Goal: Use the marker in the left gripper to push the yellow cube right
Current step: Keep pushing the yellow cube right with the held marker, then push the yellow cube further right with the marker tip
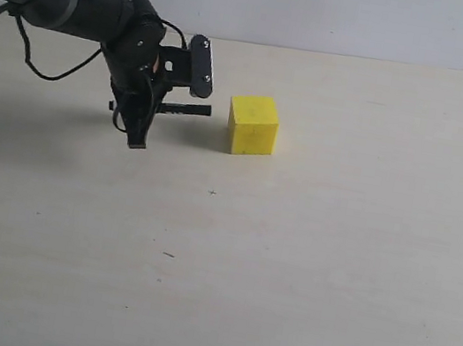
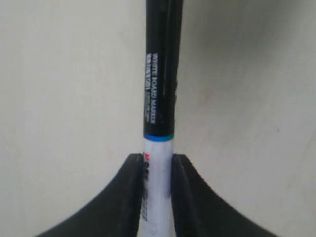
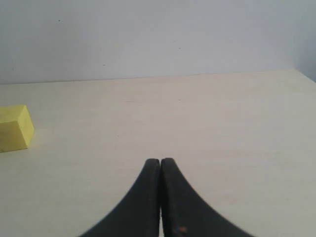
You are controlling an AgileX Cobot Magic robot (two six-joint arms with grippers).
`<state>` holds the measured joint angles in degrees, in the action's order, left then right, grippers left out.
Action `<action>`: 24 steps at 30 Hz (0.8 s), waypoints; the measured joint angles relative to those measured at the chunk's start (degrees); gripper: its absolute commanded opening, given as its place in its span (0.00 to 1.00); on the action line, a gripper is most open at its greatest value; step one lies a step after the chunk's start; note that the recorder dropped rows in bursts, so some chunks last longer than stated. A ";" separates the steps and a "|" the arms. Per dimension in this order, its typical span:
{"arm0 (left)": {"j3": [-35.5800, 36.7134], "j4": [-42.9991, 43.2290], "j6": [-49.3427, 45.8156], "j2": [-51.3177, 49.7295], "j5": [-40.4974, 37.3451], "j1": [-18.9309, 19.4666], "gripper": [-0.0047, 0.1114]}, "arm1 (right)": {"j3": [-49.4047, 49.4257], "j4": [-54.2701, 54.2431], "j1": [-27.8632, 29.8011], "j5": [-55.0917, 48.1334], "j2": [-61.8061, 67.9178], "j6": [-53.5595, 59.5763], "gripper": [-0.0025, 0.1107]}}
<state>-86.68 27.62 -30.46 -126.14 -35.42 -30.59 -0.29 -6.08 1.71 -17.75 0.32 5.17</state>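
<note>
The left hand (image 2: pixel 157 163) has two black fingers (image 2: pixel 131 190), and they squeeze the marker (image 2: pixel 160 74) from both sides. The marker sticks straight out from between them. The part in the hand is white, with red and black marks on it. Next comes a thin blue ring. Past the ring the marker is black, with tiny white letters running along it. Under it all is the pale counter (image 2: pixel 64 98), with a soft grey shadow on one side of the marker.

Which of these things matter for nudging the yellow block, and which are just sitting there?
In the job:
left tool, shut on the marker
yellow cube, not yet touched

Just there:
right tool, shut, holding nothing
table
</note>
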 measured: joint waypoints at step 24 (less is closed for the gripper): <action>-7.47 -0.71 -1.24 -4.39 0.23 -5.41 0.04 | 0.00 0.00 0.00 0.00 0.00 0.00 0.02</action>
<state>-94.14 26.91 -31.71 -130.52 -35.19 -36.00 -0.29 -6.08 1.71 -17.75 0.32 5.17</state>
